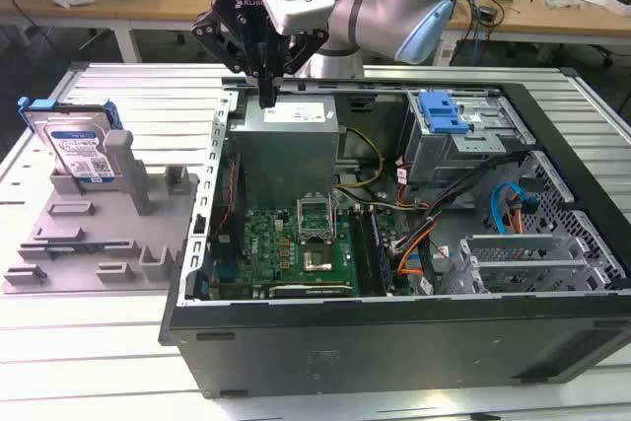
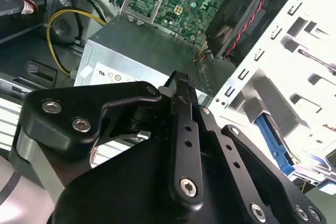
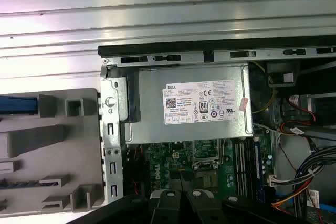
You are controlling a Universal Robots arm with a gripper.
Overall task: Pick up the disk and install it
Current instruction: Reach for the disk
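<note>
The disk (image 1: 77, 150), a silver drive with a white-and-blue label in a blue bracket, stands upright at the back of the grey moulded tray (image 1: 89, 244) on the exterior view's left. Its blue edge (image 3: 16, 106) shows in the first wrist view. My gripper (image 1: 266, 96) hangs over the back left corner of the open computer case (image 1: 394, 342), well to the right of the disk and apart from it. Its fingers are shut with nothing between them, and the tips (image 2: 184, 80) hover above the power supply (image 2: 136, 51).
Inside the case, the power supply (image 1: 286, 120) sits above the green motherboard (image 1: 296, 239). A metal drive cage with a blue latch piece (image 1: 444, 110) and loose cables lies to the right. Everything rests on a slatted metal table (image 1: 128, 96).
</note>
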